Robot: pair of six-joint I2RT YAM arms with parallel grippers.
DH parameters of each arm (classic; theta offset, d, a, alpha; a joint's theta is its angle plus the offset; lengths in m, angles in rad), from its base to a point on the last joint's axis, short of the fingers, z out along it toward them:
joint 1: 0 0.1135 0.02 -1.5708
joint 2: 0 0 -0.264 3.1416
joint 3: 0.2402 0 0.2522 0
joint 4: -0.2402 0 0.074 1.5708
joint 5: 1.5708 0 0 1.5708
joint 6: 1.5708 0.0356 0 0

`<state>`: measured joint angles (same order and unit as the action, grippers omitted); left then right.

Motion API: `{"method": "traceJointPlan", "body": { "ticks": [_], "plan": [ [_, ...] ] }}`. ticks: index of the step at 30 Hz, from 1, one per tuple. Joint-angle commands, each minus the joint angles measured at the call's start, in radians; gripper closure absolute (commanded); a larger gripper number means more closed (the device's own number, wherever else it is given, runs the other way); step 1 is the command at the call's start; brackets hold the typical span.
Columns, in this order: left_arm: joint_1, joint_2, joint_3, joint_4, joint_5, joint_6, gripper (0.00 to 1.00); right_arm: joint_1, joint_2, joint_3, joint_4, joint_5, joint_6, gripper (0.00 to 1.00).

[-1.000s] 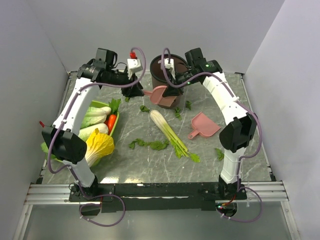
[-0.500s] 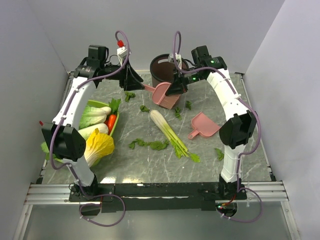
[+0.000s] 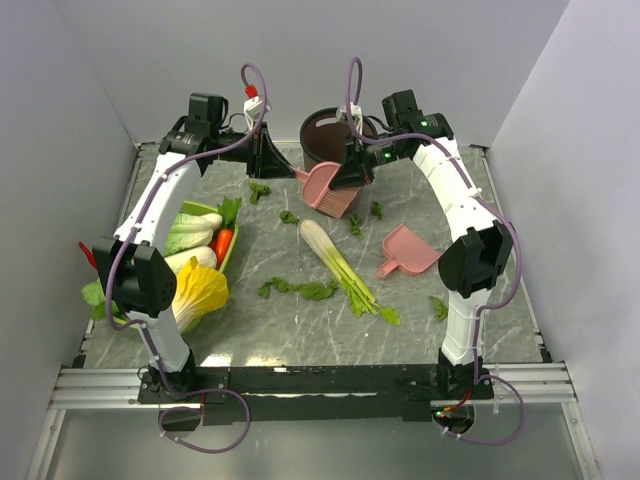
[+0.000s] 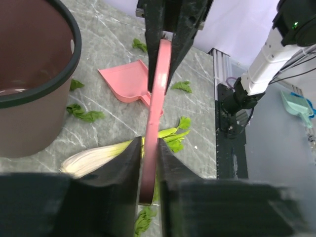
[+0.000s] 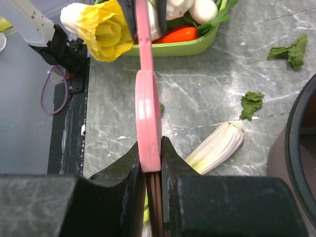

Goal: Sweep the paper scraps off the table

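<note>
A pink hand brush (image 3: pixel 328 190) hangs in the air just in front of the bucket, held at both ends. My right gripper (image 3: pixel 355 175) is shut on its bristle head (image 5: pixel 147 108), brown bristles showing between the jaws (image 5: pixel 149 158). My left gripper (image 3: pixel 285 168) is shut on the tip of the thin handle (image 4: pixel 157 98), which passes between its jaws (image 4: pixel 149 163). Dark-green paper scraps lie scattered on the marble table (image 3: pixel 300 340): a cluster (image 3: pixel 298 289) at the middle, one (image 3: pixel 259 189) below the left gripper, one (image 3: pixel 377 210) beside the brush. A pink dustpan (image 3: pixel 408 250) lies to the right.
A dark brown bucket (image 3: pixel 325 135) stands at the back centre, close behind the brush. A leek-like stalk (image 3: pixel 340 265) lies diagonally mid-table. A green tray (image 3: pixel 205 210) of vegetables and a yellow cabbage (image 3: pixel 198 290) fill the left side. Another scrap (image 3: pixel 439 307) lies near the right arm.
My left gripper lifted and shifted toward the back, let go, then closed again on the handle tip. My right gripper stayed in front of the bucket with the brush head.
</note>
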<state>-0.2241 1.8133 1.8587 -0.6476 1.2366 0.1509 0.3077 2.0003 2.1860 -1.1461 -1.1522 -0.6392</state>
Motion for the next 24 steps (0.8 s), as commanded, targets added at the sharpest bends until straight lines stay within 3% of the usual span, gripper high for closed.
{"method": "traceJointPlan", "body": {
  "ticks": [1, 3, 4, 7, 9, 11, 13, 16, 24],
  "plan": [
    [-0.004, 0.006, 0.028, 0.037, 0.052, -0.011, 0.85, 0.005, 0.009, 0.018, 0.061, -0.021, 0.035, 1.00],
    [-0.004, 0.007, 0.025, 0.029, 0.050, -0.002, 0.93, 0.004, 0.005, 0.003, 0.086, -0.005, 0.073, 0.96],
    [-0.004, 0.006, 0.023, 0.023, 0.046, 0.006, 0.95, 0.002, 0.000, -0.002, 0.098, 0.009, 0.097, 0.75],
    [-0.003, 0.000, 0.027, -0.021, 0.020, 0.055, 0.99, -0.004, -0.037, -0.032, 0.152, 0.132, 0.139, 0.47],
    [0.002, -0.006, 0.033, -0.075, 0.006, 0.105, 0.99, -0.031, -0.133, -0.162, 0.294, 0.196, 0.177, 0.41],
    [0.009, -0.020, 0.024, -0.107, -0.026, 0.142, 0.99, -0.062, -0.289, -0.410, 0.529, 0.256, 0.240, 0.33],
    [0.011, -0.035, 0.008, -0.159, -0.064, 0.203, 0.99, -0.082, -0.429, -0.614, 0.633, 0.366, 0.228, 0.22],
    [0.011, -0.057, -0.013, -0.211, -0.112, 0.268, 0.99, -0.085, -0.527, -0.750, 0.643, 0.481, 0.158, 0.17],
    [0.009, -0.104, -0.087, -0.244, -0.261, 0.351, 0.99, -0.093, -0.626, -1.008, 0.582, 0.629, 0.111, 0.19]
  ]
}}
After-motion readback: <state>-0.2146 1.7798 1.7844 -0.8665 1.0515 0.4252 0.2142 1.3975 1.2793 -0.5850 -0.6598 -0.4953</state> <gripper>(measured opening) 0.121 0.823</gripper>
